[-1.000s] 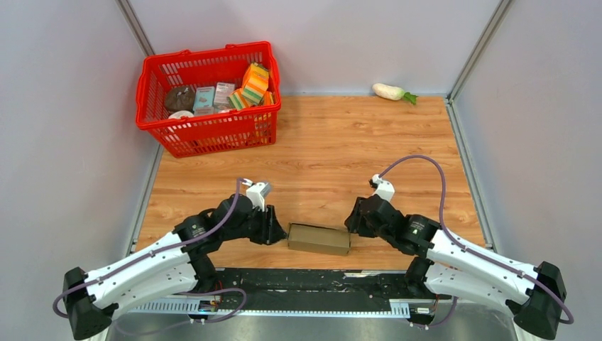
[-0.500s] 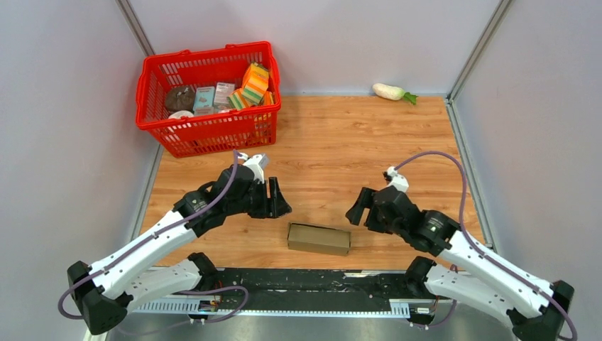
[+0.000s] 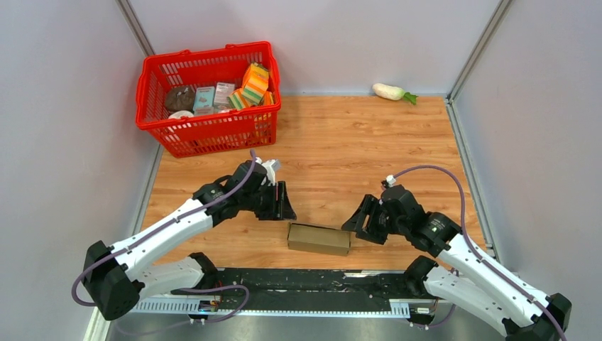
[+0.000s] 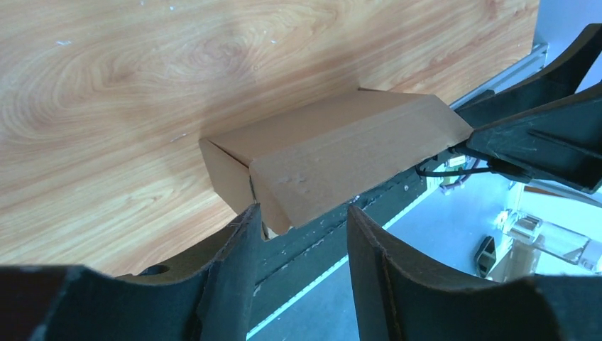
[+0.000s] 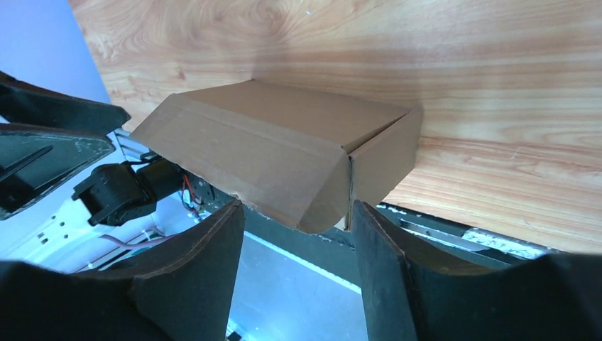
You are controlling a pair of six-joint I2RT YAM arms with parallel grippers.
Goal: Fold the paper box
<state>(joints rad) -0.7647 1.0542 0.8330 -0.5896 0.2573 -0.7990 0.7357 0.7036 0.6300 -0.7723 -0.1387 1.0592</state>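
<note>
The paper box (image 3: 319, 239) is a small closed brown cardboard box lying flat near the table's front edge, between both arms. It also shows in the left wrist view (image 4: 334, 153) and in the right wrist view (image 5: 284, 145). My left gripper (image 3: 282, 206) is open and empty, up and to the left of the box's left end; in its wrist view (image 4: 302, 213) the jaws stand apart. My right gripper (image 3: 358, 224) is open and empty, just right of the box's right end; in its wrist view (image 5: 297, 209) the jaws stand apart.
A red shopping basket (image 3: 208, 126) with several small groceries stands at the back left. A white radish (image 3: 392, 91) lies at the back right by the wall. A black rail (image 3: 312, 280) runs along the table's front edge. Grey walls enclose the wooden table (image 3: 341, 149).
Both grippers opened wider and lifted away. The left gripper went up and back, then right; the right gripper pulled right, then came back toward the box. The box has not moved.
</note>
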